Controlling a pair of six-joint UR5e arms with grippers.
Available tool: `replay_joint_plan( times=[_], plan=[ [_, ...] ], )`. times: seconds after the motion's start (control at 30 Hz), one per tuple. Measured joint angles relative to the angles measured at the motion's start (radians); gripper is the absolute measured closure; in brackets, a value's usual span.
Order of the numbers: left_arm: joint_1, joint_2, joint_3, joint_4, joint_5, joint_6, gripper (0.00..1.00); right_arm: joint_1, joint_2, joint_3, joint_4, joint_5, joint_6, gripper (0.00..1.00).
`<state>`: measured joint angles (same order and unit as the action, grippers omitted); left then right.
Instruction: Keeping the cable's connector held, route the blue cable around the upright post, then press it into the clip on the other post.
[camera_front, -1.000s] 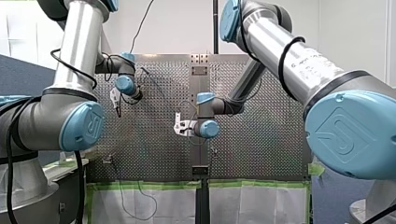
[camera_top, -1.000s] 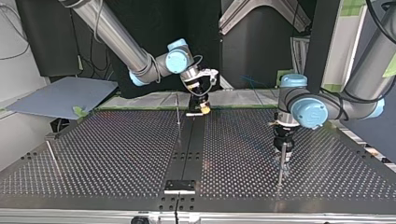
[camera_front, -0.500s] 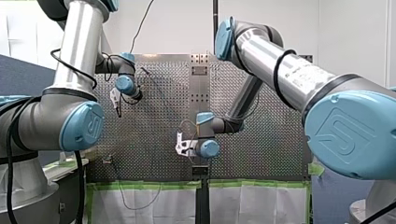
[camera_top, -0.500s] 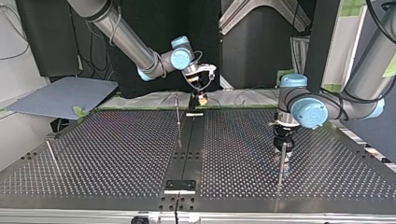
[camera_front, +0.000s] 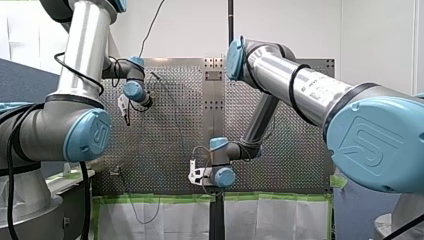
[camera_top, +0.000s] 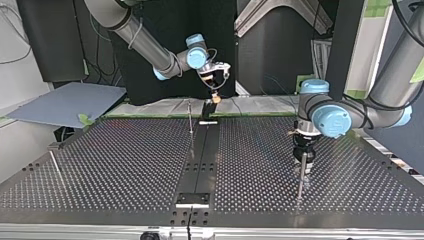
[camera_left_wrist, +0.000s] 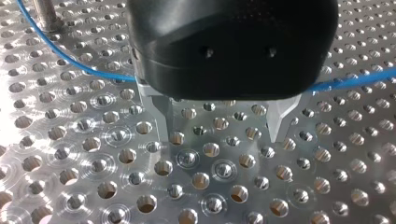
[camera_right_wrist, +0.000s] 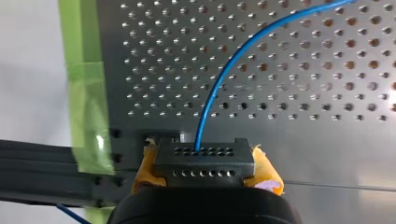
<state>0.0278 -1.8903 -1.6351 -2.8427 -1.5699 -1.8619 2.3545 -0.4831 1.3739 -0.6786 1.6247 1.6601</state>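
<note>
One connector (camera_right_wrist: 204, 156) (on blue cable (camera_right_wrist: 219, 88)) clamped in right end effector (camera_right_wrist: 205, 171); left end effector (camera_left_wrist: 222, 133) spread apart.

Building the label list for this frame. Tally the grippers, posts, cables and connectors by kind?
Grippers: 2 (left gripper, right gripper)
Metal posts: 3
Blue cable: 1
Connector: 1
Total: 7
</note>
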Motion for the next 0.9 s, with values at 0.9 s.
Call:
replay_joint_plan(
  times=[0.9],
  plan=[
    [0.002,0.000,0.000,-0.001,0.001,-0.015,0.00,-0.017,0.140,0.076,-0.131,0.058,0.017,1.00]
  ],
)
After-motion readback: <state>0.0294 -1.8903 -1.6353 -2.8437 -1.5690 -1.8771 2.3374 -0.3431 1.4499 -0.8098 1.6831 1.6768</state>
